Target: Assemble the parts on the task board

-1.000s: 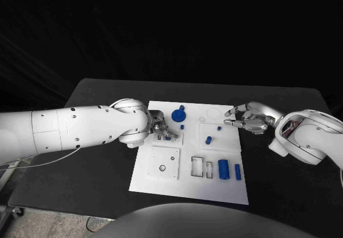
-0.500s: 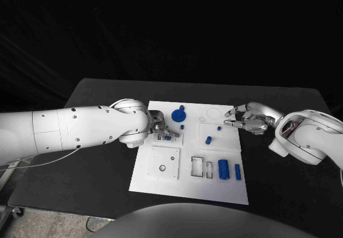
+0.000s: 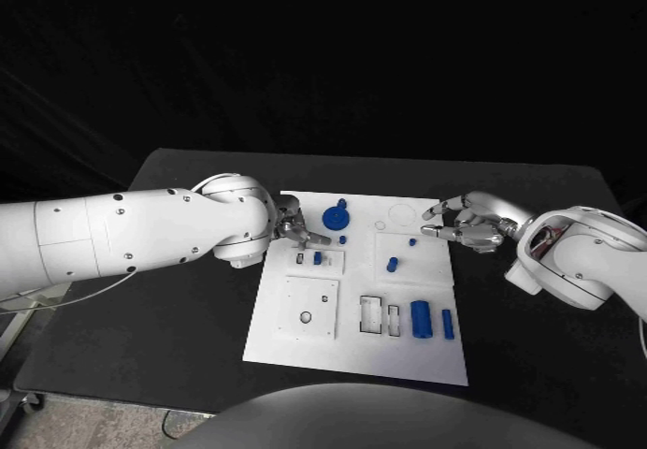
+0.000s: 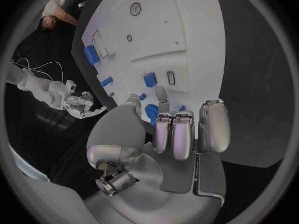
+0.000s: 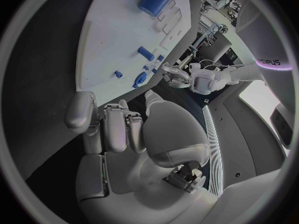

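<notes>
— Hovering at the task board's [image 3: 405, 351] far left edge, the left hand [image 3: 290, 229] has its fingers curled in; can you see anything in them?

— Nothing I can make out. In the left wrist view the fingers [image 4: 181, 134] are bent close together above the board, with a small blue block [image 4: 149, 79] just beyond their tips.

— And the right hand [image 3: 466, 224]?

— Over the board's far right edge, fingers bent but apart, holding nothing.

— Where are the parts?

— A round blue gear [image 3: 337, 220] stands near the far edge, just beside the left hand. A small blue peg [image 3: 393, 265] sits mid-board. A blue cylinder [image 3: 422, 320] and a slim blue bar [image 3: 449, 325] lie side by side toward the near right.

— All on the black counter [image 3: 162, 309]?

— Yes, the board lies flat on it.
</notes>
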### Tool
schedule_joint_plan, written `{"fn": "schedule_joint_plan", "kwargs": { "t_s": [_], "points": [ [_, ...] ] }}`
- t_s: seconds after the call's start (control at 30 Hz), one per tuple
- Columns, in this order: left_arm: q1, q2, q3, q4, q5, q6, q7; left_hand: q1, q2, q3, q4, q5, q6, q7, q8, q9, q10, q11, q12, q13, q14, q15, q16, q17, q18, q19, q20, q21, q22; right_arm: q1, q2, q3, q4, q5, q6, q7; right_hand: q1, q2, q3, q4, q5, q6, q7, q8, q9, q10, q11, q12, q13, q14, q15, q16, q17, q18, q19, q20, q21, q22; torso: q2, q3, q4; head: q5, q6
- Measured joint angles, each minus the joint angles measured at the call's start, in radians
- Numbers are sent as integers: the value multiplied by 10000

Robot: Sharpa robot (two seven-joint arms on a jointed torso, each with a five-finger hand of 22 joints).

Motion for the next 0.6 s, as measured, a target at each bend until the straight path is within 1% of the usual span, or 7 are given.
{"fn": "schedule_joint_plan", "kwargs": {
  "t_s": [0.07,0.17,0.27,0.37,0.43,0.5,0.6],
  "points": [
    [264,-54,6,26,-17,78,1,46,-46,-70,14,0,0,0,0,12,0,0,0,0,0,0,0,0,1,39,22,71,0,0,0,0,6,9,-32,37,-4,4,-60,60,-24,0,0,7,-23,0,0,0,0,0,0,0,0,0,0,0,0,0,3,1,-5,10,0],
    [600,-66,31,-31,-28,359,26,90,-90,-237,16,0,0,0,0,39,0,0,0,-1,0,0,0,0,-1,120,12,118,-1,-1,-1,0,8,41,-72,95,-298,130,-185,57,-142,0,0,40,-55,0,0,0,0,0,0,0,-1,0,0,0,-50,0,4,10,-1,30,0],
    [783,12,37,-227,-30,720,48,95,-95,-254,21,0,0,0,0,42,0,0,0,-1,0,0,0,0,-1,119,12,118,-1,-1,-1,0,5,81,-107,150,-425,186,-231,93,-142,0,0,40,-60,0,0,0,0,0,0,0,-1,0,0,0,-50,-1,4,11,4,3,0],
    [856,147,36,-495,-30,1084,66,216,-156,-333,-2,0,0,0,0,41,0,0,0,-1,0,0,0,0,-1,119,12,118,-1,-1,-3,0,5,121,-135,208,-427,188,-259,65,-142,0,0,39,-72,0,0,0,0,0,0,0,-2,0,1,0,-50,-1,9,-6,4,-28,0],
    [883,294,5,-756,-30,1285,84,471,-113,-360,-30,0,0,0,0,41,0,1,0,-2,0,0,0,0,-1,119,12,118,-1,-1,-14,0,5,147,-140,241,-492,253,-275,81,-142,0,0,39,-72,0,0,0,0,0,0,0,-2,0,1,0,-50,-2,18,-13,6,-38,0],
    [883,441,-41,-1023,-30,1404,101,684,-70,-402,-12,0,-24,-24,-39,41,0,1,0,-2,0,0,0,0,0,119,12,118,-1,-1,-18,0,5,170,-140,265,-493,253,-286,93,-142,0,0,39,-71,0,0,0,0,0,0,0,-2,0,0,0,-49,-2,21,-18,8,-40,0],
    [830,638,-77,-1418,-30,1536,135,819,6,-444,-24,45,-38,-37,-60,58,0,1,0,-2,0,0,0,0,0,119,12,118,-2,-1,-26,0,5,202,-136,297,-520,249,-286,93,-142,0,0,39,-81,0,0,0,0,0,0,0,-3,0,1,1,-48,-2,20,-21,11,-34,0]
  ]
}}
